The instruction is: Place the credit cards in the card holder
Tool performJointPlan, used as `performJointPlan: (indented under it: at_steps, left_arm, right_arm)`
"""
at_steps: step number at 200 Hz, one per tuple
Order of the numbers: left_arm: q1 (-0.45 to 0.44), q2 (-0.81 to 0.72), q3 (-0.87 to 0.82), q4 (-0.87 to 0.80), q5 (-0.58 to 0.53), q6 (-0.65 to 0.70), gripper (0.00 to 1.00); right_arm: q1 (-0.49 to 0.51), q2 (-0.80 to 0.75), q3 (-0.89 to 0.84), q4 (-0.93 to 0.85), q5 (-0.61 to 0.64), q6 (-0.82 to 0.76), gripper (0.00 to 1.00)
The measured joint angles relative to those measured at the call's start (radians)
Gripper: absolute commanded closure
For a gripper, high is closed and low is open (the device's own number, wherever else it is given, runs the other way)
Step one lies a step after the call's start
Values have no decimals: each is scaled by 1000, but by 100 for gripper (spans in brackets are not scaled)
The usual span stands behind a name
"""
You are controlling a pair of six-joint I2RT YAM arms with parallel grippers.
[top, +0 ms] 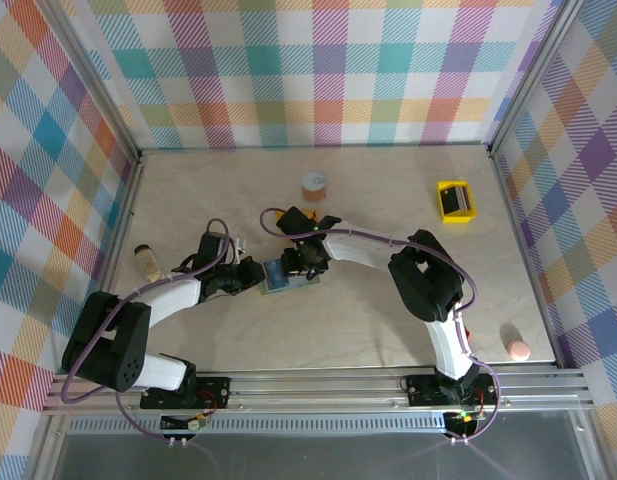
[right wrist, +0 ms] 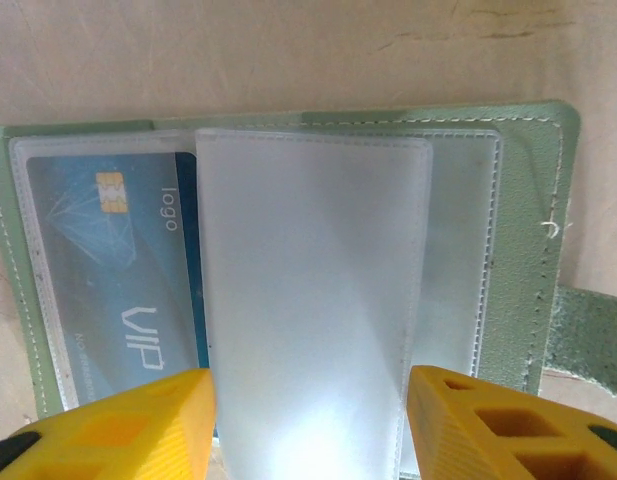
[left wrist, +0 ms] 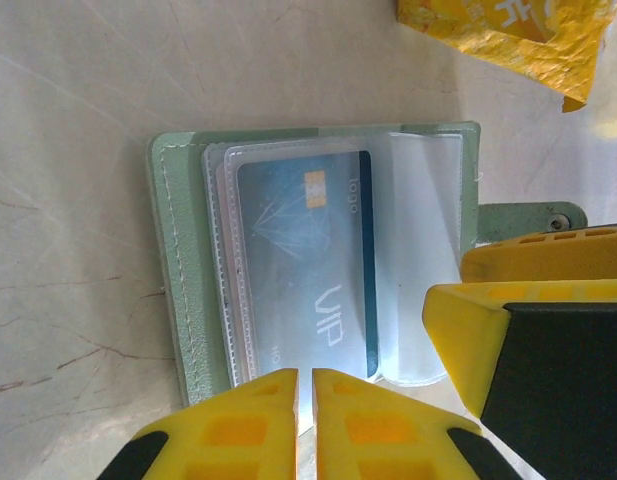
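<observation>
Card holder (top: 288,280) – it lies open in the middle of the table (top: 388,330), right between the two grippers. Its long side runs from one gripper to the other, so each arm is at one end of it.

The left gripper (left wrist: 303,420) has its jaws pressed nearly together at the holder's edge. They seem to pinch a thin clear sleeve there. The right gripper (right wrist: 308,425) has its jaws spread wide, with a clear flap (right wrist: 308,300) between them. I cannot tell if they touch it.

A blue card (left wrist: 303,260) sits in a sleeve beside that flap, its long side pointing at the left jaws. I think the next card goes under the flap – a job for the right arm.

The yellow tray (top: 456,184), well apart on the right, holds something dark, too small to make out. The jaws hide the holder's near edge.
</observation>
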Motion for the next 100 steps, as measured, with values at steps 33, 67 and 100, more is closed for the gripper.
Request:
performJointPlan:
  at_steps: [33, 67, 100]
  left_arm:
    - [0, -2, -1, 3, 0, -3, 88]
    - [0, -2, -5, 9, 0, -4, 88]
    - [0, -2, -5, 23, 2, -7, 88]
  right_arm:
    - [0, 0, 0, -1, 0, 0, 47]
    - [-5, 0, 0, -1, 1, 0, 46]
    - [-9, 0, 0, -1, 4, 0, 46]
